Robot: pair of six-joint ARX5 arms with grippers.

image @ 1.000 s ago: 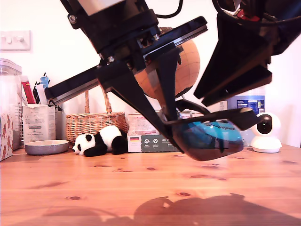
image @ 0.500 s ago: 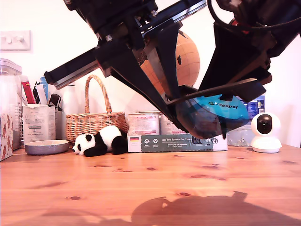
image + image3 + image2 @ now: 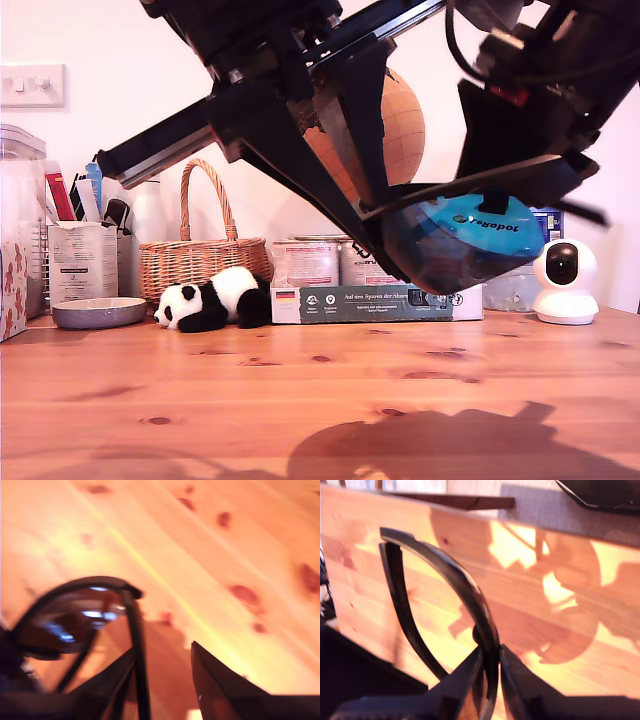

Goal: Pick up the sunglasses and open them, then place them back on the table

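"They're higher than they were a moment ago, aren't they?"

"Yes. The matte black wraparound sunglasses with the blue mirrored lens (image 3: 455, 240) have come up well clear of the orange-brown pine table (image 3: 200, 400). They hang in the air to the exterior view's right of centre, and the lens is tipped up more than before."

"Who's holding them?"

"My first gripper (image 3: 385, 238) is, with its jaws pinched narrow on the frame's rim. My second gripper (image 3: 520, 175) has dropped in from above, and its jaws stand apart, with one slim temple arm lying against a finger."

"So is it opening them?"

"I'd say it's under way. A thin black arm now sticks out blurred toward the exterior view's right, as if swinging out. The other arm looks folded, so setting them down comes later"
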